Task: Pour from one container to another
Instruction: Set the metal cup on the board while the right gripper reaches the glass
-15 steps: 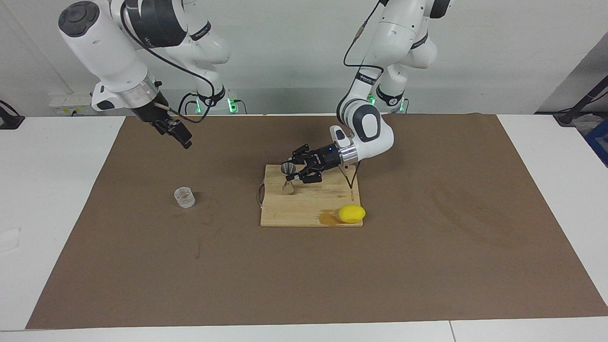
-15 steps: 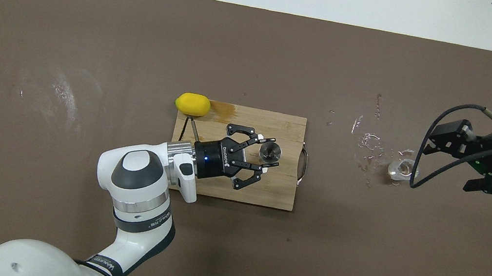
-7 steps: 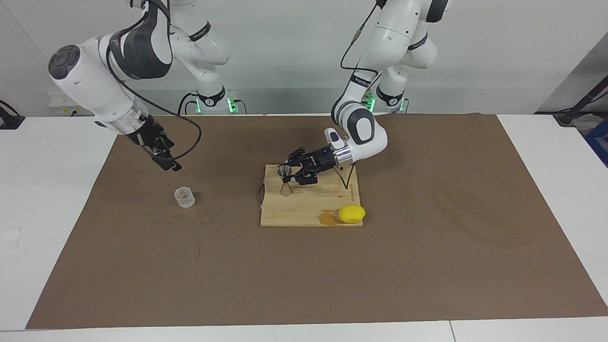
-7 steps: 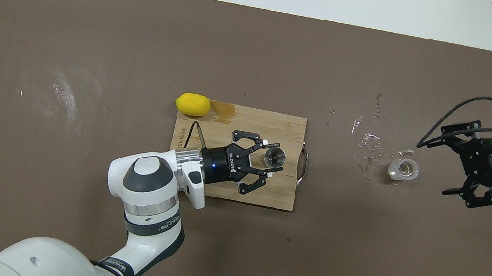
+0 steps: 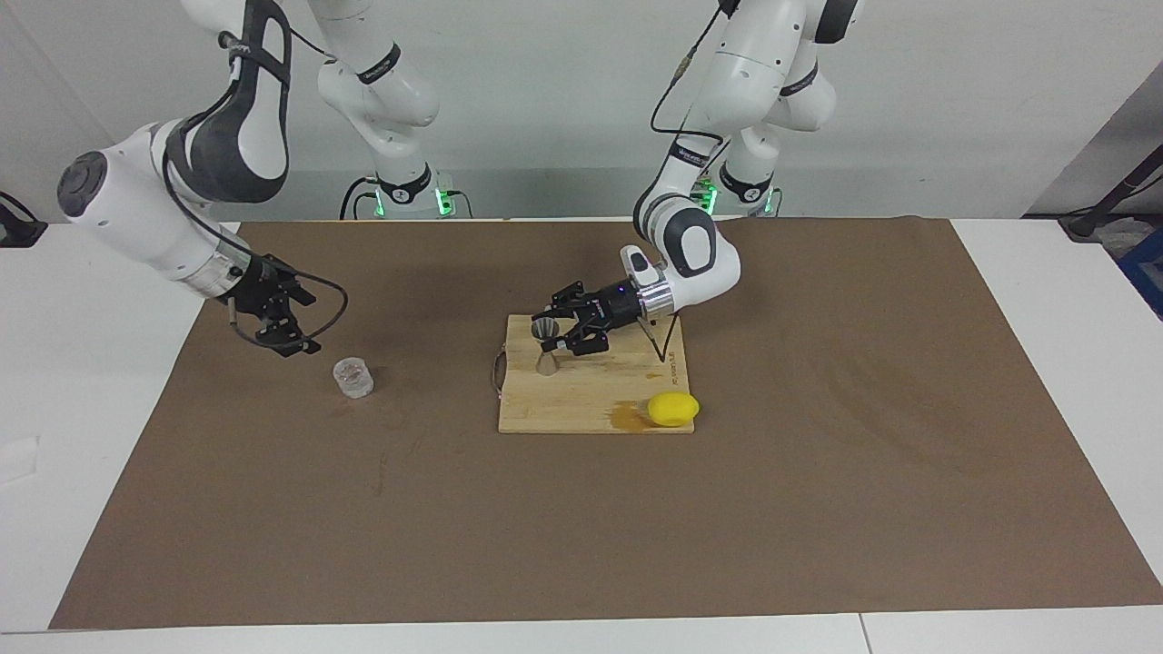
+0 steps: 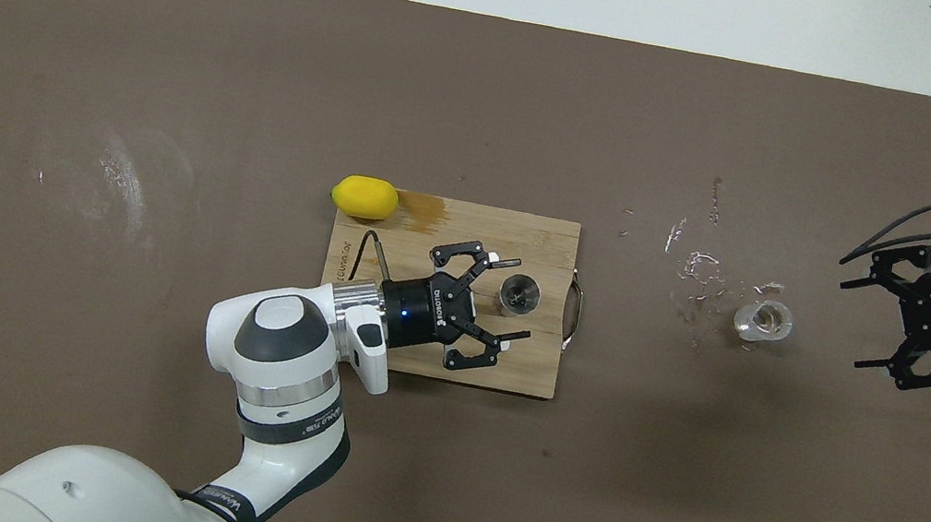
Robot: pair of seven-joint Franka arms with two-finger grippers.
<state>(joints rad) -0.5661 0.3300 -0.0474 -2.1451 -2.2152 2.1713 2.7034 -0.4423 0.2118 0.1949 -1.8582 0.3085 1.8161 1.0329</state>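
My right gripper hangs low over the brown mat, fingers spread and empty, beside the glass cup on the side toward the right arm's end of the table. The cup stands upright on the mat, its axis vertical, well apart from the cutting board; in the overhead view my right gripper and the glass cup are apart, with bare mat between. The coming grasp, as I judge it, turns on this: the cup lies sideways from my fingers, toward the board, so a level approach at its wall suits.

My left gripper is over the board, fingers spread to either side of the metal jigger, which stands upright on the board at the edge toward the cup; I judge the fingers not yet closed on it. In the overhead view the left gripper flanks the jigger.

A lemon rests at the board's corner, away from both paths. Wet droplets mark the mat between cup and board. Nothing stands in the way.
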